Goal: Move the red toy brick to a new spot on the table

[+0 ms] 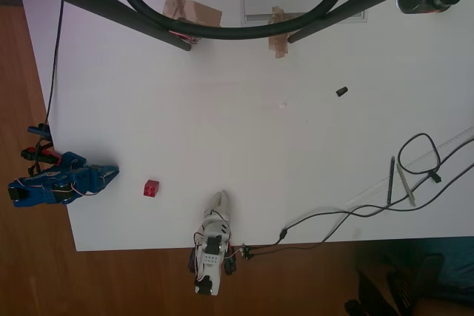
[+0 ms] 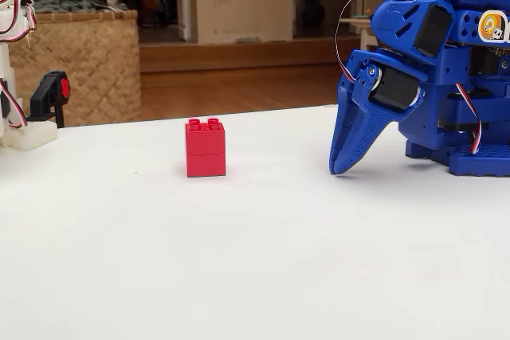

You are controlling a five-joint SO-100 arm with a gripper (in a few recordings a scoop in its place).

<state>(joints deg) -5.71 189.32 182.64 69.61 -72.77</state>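
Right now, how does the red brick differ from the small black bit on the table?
The red brick is bright red; the black bit is dark. The brick is the larger, a blocky piece with round studs on top, while the bit is a tiny sliver whose shape is unclear. The brick sits close to the blue gripper; the bit lies far across the table. Both rest free on the white top, untouched.

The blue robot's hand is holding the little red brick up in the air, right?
No. The red toy brick stands on the white table, apart from the blue hand, which holds nothing and points down at the table. The fixed view shows the gap between them.
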